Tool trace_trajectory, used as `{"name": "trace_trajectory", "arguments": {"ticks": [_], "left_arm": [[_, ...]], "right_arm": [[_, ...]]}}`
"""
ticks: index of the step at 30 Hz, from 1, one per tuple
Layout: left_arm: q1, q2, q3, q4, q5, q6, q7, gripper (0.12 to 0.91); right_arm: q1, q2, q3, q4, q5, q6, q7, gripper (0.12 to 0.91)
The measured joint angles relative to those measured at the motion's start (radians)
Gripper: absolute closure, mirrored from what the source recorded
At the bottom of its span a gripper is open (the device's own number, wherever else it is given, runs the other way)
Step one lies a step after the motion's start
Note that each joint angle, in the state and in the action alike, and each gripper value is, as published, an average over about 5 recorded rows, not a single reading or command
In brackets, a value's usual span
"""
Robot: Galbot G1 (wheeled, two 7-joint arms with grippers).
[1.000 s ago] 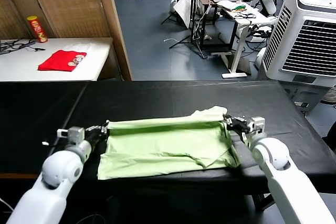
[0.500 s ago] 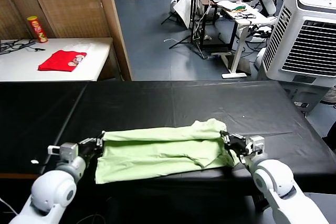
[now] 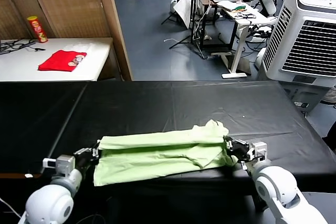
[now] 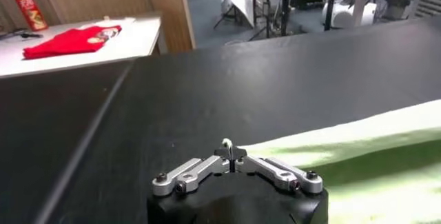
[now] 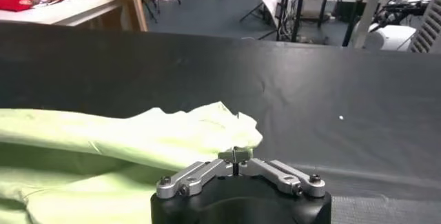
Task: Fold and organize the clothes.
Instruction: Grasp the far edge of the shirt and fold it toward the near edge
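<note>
Head view: green shirt (image 3: 160, 152) lies folded near the front edge of the black table (image 3: 173, 100). Left gripper (image 3: 94, 152) pinches its left edge, right gripper (image 3: 229, 146) its right edge.
Left wrist view: jaws pressed together on shirt edge.
Right wrist view: jaws pinching bunched cloth.

The pale green short-sleeved shirt (image 3: 160, 152) lies folded lengthwise near the front edge of the black-covered worktop (image 3: 173, 100). The left gripper (image 3: 95, 151) sits at the shirt's left end, the right gripper (image 3: 229, 146) at its right end. Behind and to the left, a folded red garment (image 3: 62, 60) lies on a white side table (image 3: 52, 69).
</note>
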Motion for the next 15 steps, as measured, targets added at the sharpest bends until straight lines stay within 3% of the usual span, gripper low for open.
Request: {"name": "trace_trajectory", "arguments": {"ticks": [6, 9, 11, 15], "left_arm": [[0.046, -0.020, 0.007, -0.008, 0.053, 0.005, 0.001, 0.901], [0.059, -0.024, 0.010, -0.009, 0.068, 0.016, 0.003, 0.892], [0.062, -0.025, 0.011, -0.012, 0.072, 0.023, 0.002, 0.857], [0.063, -0.019, 0.006, -0.026, 0.067, 0.031, -0.007, 0.655]], "right_arm": [[-0.013, -0.001, -0.001, 0.000, 0.000, -0.004, -0.014, 0.903], [-0.019, -0.006, 0.008, 0.007, 0.000, -0.012, -0.026, 0.849], [-0.024, -0.011, 0.018, 0.015, 0.000, -0.017, -0.035, 0.753], [-0.027, -0.021, 0.045, 0.035, 0.008, -0.023, -0.044, 0.553]]}}
